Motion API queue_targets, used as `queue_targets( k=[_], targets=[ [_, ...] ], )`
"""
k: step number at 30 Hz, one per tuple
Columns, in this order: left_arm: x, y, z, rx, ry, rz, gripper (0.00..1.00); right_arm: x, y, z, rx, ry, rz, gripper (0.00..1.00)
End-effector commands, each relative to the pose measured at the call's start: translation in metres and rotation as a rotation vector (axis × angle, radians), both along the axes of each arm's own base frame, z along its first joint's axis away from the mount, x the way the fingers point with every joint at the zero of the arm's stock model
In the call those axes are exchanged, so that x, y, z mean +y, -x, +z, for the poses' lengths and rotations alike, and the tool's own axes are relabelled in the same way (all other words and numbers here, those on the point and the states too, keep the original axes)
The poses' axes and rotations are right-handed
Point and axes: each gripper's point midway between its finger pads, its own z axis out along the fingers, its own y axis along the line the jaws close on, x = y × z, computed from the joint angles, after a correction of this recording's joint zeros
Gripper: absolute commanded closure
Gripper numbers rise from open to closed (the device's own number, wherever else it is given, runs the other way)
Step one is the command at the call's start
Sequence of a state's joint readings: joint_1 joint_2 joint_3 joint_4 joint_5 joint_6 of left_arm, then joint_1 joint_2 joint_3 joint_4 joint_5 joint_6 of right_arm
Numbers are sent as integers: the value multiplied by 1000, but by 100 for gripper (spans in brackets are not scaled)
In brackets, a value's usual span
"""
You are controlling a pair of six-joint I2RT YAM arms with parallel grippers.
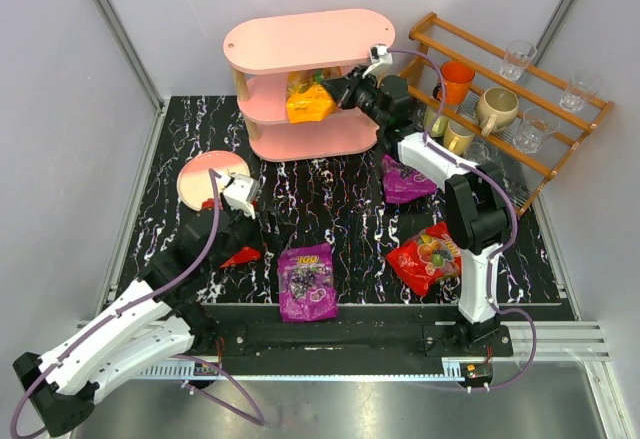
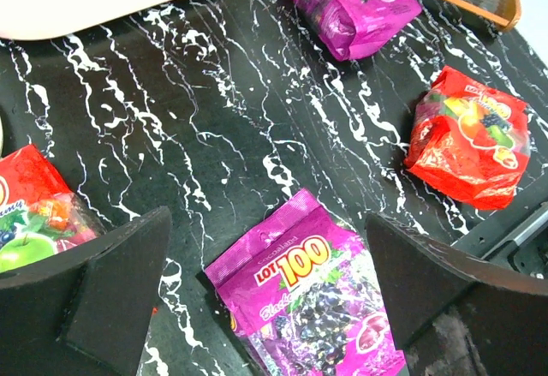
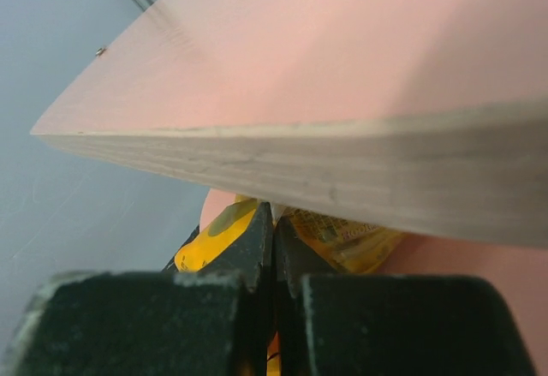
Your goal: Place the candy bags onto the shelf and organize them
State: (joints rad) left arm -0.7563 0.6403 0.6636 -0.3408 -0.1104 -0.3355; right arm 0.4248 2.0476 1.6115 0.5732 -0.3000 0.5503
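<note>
Marbled black tabletop holds glossy, crinkled candy bags.

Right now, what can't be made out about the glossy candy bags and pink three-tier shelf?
Orange glossy bag: whether it rests on the pink shelf; top board half-hides it overhead, its edge blocks the right wrist view.
Red glossy bag: cut by the left wrist view's edge and black finger; left arm covers most overhead.

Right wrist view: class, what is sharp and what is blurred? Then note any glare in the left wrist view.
Right wrist: shelf edge grain readable, its pink face soft, right pincer shut on the orange bag, grainy. Left wrist: sharp, glare streaks on the near purple bag.
</note>
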Motion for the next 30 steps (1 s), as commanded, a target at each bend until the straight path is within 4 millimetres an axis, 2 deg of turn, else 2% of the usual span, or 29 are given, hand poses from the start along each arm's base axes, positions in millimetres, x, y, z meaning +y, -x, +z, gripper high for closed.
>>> queue_targets(
  k=[1, 7, 12, 16, 20, 30],
  targets=[
    [-1, -10, 3, -44, -1, 8, 1, 0, -3, 51, -192, -55, 7, 100],
    [-12, -9, 1, -30, -17, -57, 1, -3, -15, 33, -191, -50, 42, 100],
    [-8, -12, 2, -45, -18, -39, 1, -10, -27, 21, -172, -42, 23, 100],
    [-4, -12, 2, -44, -15, -29, 1, -14, -26, 18, -170, -38, 13, 100],
    [-4, -9, 3, -39, -4, -30, 1, -26, -23, 17, -168, -35, -9, 100],
    [-4, -9, 5, -36, -6, -35, 1, -65, -30, 11, -156, -49, -3, 100]
  ],
)
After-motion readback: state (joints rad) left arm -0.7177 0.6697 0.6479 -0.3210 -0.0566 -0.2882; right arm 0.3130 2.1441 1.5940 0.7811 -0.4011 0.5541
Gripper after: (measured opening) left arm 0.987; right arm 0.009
